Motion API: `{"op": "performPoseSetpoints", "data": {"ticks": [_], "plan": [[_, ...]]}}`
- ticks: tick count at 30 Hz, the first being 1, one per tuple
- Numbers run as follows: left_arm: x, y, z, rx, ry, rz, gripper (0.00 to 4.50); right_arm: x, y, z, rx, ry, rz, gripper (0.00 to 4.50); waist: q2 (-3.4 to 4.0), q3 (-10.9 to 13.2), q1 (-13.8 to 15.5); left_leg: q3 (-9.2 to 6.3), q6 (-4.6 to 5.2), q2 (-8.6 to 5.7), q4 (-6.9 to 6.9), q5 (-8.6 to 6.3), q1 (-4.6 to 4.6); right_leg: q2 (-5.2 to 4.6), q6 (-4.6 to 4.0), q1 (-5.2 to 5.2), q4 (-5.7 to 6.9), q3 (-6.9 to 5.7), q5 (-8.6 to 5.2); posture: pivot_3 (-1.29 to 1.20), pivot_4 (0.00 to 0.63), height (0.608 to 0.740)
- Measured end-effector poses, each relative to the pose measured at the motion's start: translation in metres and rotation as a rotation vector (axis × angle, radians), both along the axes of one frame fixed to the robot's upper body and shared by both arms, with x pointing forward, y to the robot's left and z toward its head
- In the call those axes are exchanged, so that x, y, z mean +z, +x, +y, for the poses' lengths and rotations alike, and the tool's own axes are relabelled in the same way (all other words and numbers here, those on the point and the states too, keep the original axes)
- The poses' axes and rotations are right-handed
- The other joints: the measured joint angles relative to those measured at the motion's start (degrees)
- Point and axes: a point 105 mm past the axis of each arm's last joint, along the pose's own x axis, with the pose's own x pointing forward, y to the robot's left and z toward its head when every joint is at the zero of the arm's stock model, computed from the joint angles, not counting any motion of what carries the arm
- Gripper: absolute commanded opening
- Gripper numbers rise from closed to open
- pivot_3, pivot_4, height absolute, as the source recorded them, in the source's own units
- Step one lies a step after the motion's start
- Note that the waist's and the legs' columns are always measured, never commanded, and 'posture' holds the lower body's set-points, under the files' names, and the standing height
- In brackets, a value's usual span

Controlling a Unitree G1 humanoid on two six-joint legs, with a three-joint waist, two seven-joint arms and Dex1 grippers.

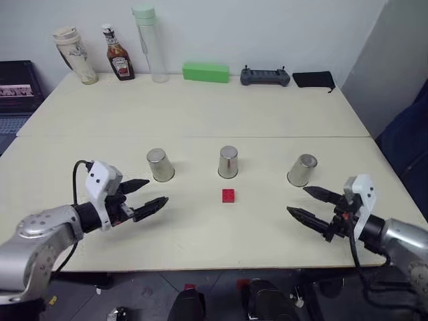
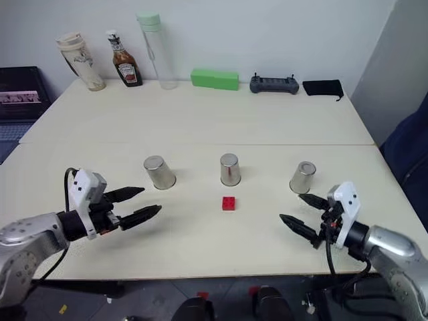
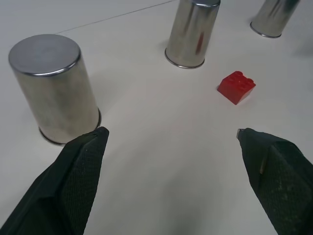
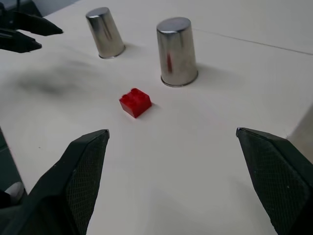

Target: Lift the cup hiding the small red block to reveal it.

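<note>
Red block lying bare on the table just before the middle cup, left claw and right claw hovering spread, gripping nothing, presumably awaiting hiding.

Small red block lies uncovered before 3 cups.

Third cup cut off by left wrist view's edge

Three cups: shiny brushed steel, reflective. Red block: glossy plastic. Table: smooth, matt, pale. Fingertips: black, finely textured.
</note>
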Motion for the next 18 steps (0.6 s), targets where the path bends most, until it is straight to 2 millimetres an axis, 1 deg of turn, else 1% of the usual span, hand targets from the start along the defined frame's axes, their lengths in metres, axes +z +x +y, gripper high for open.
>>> {"op": "performPoseSetpoints", "data": {"ticks": [7,18], "plan": [[0.002,-0.001,-0.006,-0.033,-0.018,0.014,4.50,-0.003,0.002,0.004,0.001,0.013,0.008,4.43,-0.03,0.01,-0.02,0.06,-0.01,-0.02,0.00,0.00,-0.01,-0.16,0.01,0.01,-0.01,0.03,-0.01,0.00,0.150,0.740],[0.007,0.000,-0.012,-0.046,-0.028,-0.028,4.50,-0.006,0.003,0.001,-0.035,0.014,0.015,4.43,-0.03,0.01,-0.02,0.06,-0.01,-0.02,0.01,0.00,0.02,-0.15,0.01,0.01,0.03,0.02,0.00,0.00,0.150,0.740]]}}
